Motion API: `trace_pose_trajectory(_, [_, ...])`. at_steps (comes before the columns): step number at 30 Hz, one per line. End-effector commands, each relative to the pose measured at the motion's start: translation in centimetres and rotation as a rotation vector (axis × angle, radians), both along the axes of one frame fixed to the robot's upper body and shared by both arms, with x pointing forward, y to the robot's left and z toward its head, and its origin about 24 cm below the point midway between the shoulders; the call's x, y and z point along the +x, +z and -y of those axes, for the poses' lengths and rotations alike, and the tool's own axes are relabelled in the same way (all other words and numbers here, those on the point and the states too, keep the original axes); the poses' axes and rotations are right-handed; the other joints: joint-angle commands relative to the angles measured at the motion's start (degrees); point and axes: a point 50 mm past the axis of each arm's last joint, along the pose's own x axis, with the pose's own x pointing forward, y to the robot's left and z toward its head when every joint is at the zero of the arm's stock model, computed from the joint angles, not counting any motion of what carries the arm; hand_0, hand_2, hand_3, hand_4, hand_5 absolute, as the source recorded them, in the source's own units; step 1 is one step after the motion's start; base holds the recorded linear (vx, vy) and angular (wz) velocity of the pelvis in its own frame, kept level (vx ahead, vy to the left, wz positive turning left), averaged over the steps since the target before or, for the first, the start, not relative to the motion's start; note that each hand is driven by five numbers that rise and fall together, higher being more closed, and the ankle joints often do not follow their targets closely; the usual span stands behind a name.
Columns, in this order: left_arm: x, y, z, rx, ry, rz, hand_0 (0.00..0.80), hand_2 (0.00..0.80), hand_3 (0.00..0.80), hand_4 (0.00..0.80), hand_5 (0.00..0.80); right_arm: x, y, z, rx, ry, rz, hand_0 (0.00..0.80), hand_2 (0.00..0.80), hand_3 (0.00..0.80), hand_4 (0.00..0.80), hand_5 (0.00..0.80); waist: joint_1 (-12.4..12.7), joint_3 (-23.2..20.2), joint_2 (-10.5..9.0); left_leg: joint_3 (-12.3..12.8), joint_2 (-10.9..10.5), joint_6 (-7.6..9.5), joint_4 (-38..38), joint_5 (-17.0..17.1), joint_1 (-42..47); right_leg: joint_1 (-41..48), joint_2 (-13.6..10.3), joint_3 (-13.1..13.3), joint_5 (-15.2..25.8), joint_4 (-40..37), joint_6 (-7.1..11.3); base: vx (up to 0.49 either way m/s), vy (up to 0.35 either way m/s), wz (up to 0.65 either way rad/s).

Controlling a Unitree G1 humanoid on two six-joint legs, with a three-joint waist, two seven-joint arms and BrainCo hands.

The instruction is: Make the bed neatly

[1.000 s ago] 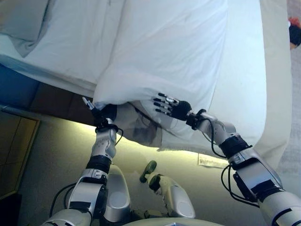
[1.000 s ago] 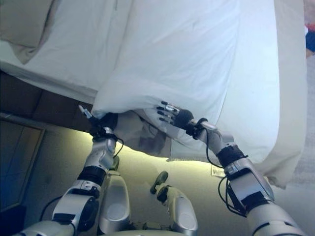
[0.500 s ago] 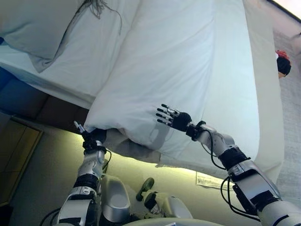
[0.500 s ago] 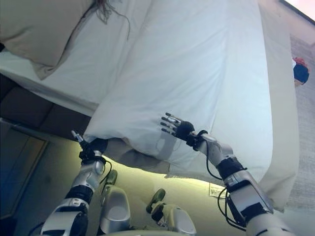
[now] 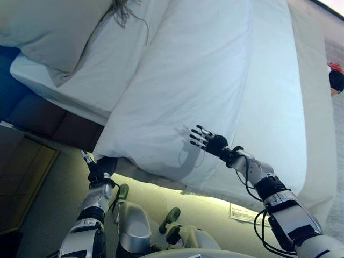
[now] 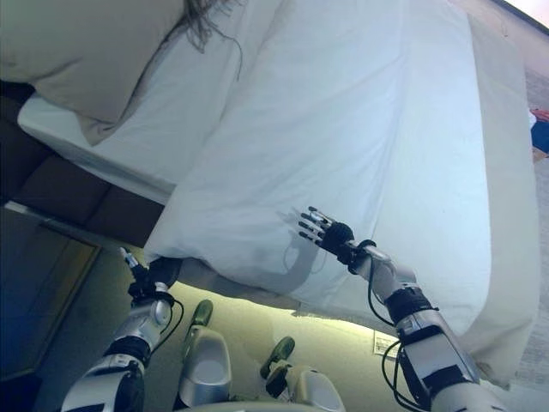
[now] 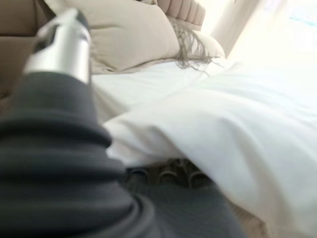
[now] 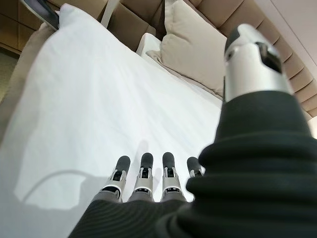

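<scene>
A white duvet [image 5: 204, 70] lies across the bed, its near corner hanging over the bed's side. My left hand [image 5: 100, 167] is at that corner, under the duvet's edge; its wrist view shows the duvet [image 7: 237, 129] lying over the hand [image 7: 59, 163]. My right hand [image 5: 209, 141] is open, its straight fingers [image 8: 143, 183] spread just above the duvet's top near the near edge, casting a shadow on it. A white sheet [image 5: 102, 70] shows bare at the head end.
A beige pillow [image 5: 48, 27] and a fringed throw [image 5: 126, 13] lie at the head end. The dark brown headboard runs along the head end. A beige cover [image 5: 317, 134] hangs at the far side. A paper [image 5: 242, 214] lies on the floor.
The camera has shifted. My right hand still hovers over the duvet's top. The duvet corner at my left hand sits lower.
</scene>
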Motion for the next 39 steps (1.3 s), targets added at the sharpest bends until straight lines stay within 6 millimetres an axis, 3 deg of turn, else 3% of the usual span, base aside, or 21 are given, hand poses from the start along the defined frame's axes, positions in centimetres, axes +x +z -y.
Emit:
trace_pose_trajectory(1, [-9.1,1.9,-13.7,0.231,0.49,-0.025,0.0,0.0,0.0,0.0,0.0,-0.3,-0.2,1.7,0.003,-0.054,0.031,0.0,0.0,0.0,0.0,0.0,6.1,-1.3,-1.13,-2.8,-4.0,3.04,2.5,-3.0,-3.3,1.0,-6.9,1.2,-1.4,2.1,4.81,-0.041,0.056,0.11])
trace_pose_trajectory(14, [-11.7,3.0,-16.9,0.329,0.486,-0.123,0.0,0.0,0.0,0.0,0.0,-0.5,0.6,4.3,-0.023,-0.08,0.063,0.0,0.0,0.0,0.0,0.0,6.6,1.2,-1.2,-4.1,-4.4,2.94,4.9,-3.2,-6.1,-0.6,-7.4,0.5,-1.0,2.8,4.89,-0.046,0.028,0.04])
trace_pose_trajectory(20, [-12.5,2.6,-16.9,0.324,0.456,-0.155,0.0,0.0,0.0,0.0,0.0,-0.3,1.1,5.1,-0.019,-0.094,0.086,0.0,0.0,0.0,0.0,0.0,7.2,2.5,-1.23,-4.6,-5.1,3.24,5.8,-3.4,-7.5,-1.4,-8.1,-0.2,-0.3,3.1,5.37,-0.061,0.01,0.07])
trace_pose_trajectory(31, [-15.8,-0.5,-15.2,0.261,0.414,-0.258,0.0,0.0,0.0,0.0,0.0,0.1,2.5,5.4,-0.03,-0.077,0.11,0.0,0.0,0.0,0.0,0.0,7.8,2.8,-1.29,-5.2,-5.2,3.41,8.7,-5.8,-7.6,-1.1,-8.6,0.2,-1.7,4.9,5.67,0.014,0.019,0.04])
trace_pose_trajectory(39, [-16.7,-2.3,-13.1,0.235,0.345,-0.272,0.0,0.0,0.0,0.0,0.0,0.1,2.5,5.9,-0.03,-0.082,0.104,0.0,0.0,0.0,0.0,0.0,8.4,3.6,-1.53,-5.8,-5.6,3.69,10.1,-6.4,-8.2,-1.7,-8.8,0.1,-2.2,6.7,5.39,-0.019,0.004,0.12])
